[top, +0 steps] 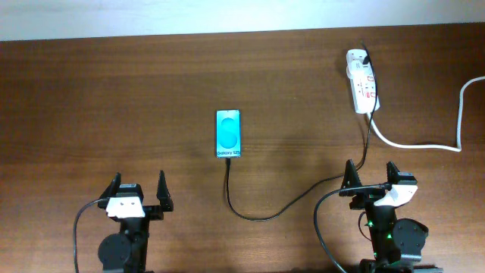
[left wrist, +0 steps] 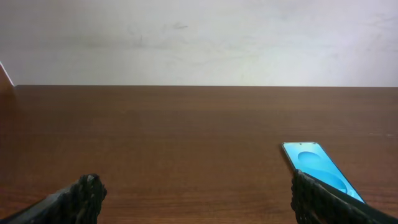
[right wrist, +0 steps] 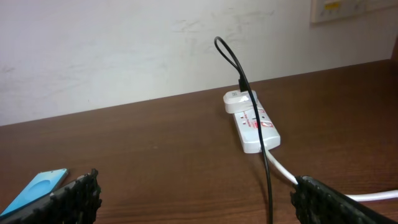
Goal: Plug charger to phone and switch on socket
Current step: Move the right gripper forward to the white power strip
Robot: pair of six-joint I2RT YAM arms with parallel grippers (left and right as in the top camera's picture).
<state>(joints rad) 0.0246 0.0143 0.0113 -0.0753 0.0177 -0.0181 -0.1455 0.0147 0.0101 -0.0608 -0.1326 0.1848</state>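
Note:
The phone (top: 228, 134) lies flat mid-table with its cyan screen up, also visible in the left wrist view (left wrist: 317, 163) and the right wrist view (right wrist: 40, 186). The white socket (top: 362, 76) (right wrist: 252, 121) sits at the far right. The black charger (top: 258, 218) (right wrist: 268, 168) runs from the socket, past my right gripper, and loops back to the phone's near end; I cannot tell whether its tip is inserted. My left gripper (top: 139, 183) (left wrist: 194, 193) stands open and empty near the front edge. My right gripper (top: 370, 173) (right wrist: 196, 186) is open, the cable lying just ahead between its fingers.
A thick white cord (top: 424, 144) leaves the socket's near end and loops off the table's right side. A pale wall stands behind the table's far edge, with a wall plate (right wrist: 339, 9) at upper right.

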